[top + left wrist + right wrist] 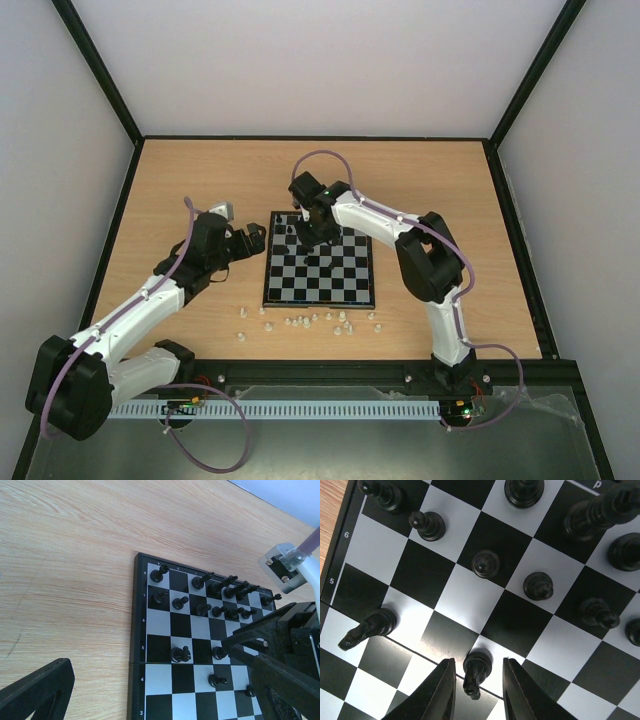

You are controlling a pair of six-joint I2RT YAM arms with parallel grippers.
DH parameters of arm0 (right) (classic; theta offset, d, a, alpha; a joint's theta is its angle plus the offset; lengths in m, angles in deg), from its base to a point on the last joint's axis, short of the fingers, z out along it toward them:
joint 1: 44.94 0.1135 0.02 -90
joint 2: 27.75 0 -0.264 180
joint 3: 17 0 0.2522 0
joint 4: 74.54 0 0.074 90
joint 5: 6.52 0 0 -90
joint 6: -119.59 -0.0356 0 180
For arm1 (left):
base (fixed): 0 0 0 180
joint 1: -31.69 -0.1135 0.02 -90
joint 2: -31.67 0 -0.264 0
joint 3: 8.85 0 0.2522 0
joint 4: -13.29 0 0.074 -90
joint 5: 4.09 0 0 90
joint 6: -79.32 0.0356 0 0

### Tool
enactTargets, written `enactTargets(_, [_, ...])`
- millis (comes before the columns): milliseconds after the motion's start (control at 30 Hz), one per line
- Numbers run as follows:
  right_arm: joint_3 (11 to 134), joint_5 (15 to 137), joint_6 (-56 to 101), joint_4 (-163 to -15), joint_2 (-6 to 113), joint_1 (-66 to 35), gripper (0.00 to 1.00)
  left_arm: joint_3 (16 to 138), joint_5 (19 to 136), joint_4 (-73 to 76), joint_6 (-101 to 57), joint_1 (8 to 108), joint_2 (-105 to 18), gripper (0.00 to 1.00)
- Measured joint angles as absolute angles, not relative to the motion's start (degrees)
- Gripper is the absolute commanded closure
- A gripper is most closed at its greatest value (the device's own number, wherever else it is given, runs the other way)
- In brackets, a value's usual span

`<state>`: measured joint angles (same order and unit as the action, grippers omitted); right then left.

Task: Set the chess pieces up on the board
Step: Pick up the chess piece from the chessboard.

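The wooden table [180, 180] held the chessboard [330, 285], black men crowding its far rows. White pieces [300, 320] lay off it by the near edge. The right gripper [478, 662] hung directly over one black chessman [476, 672], which stood upright on a pale square with its long axis along the fingers. The jaws were part-spread, with a gap on either side. The left gripper [250, 242], fully spread, sat off the board's left edge and farther away.

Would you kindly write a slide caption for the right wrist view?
Right gripper, jaws open, straddles a black chess piece on the board.
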<state>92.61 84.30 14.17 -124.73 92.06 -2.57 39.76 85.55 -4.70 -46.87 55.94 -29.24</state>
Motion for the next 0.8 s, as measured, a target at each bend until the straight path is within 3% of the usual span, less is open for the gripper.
enactTargets(167, [92.6,84.1,14.2,-124.8,93.1,-2.5,0.78,39.7,85.5,-4.7,-46.9,55.9,-29.2,0.00])
enactTargets(400, [92.6,83.9,14.2,-124.9,93.7,-2.5,0.93,39.7,85.5,-4.7,-46.9,55.9,-29.2,0.00])
enactTargets(800, [92.7,88.1,13.9,-127.9,90.5,-6.2,0.91,39.7,85.5,-4.7,-46.9,55.9,-29.3,0.01])
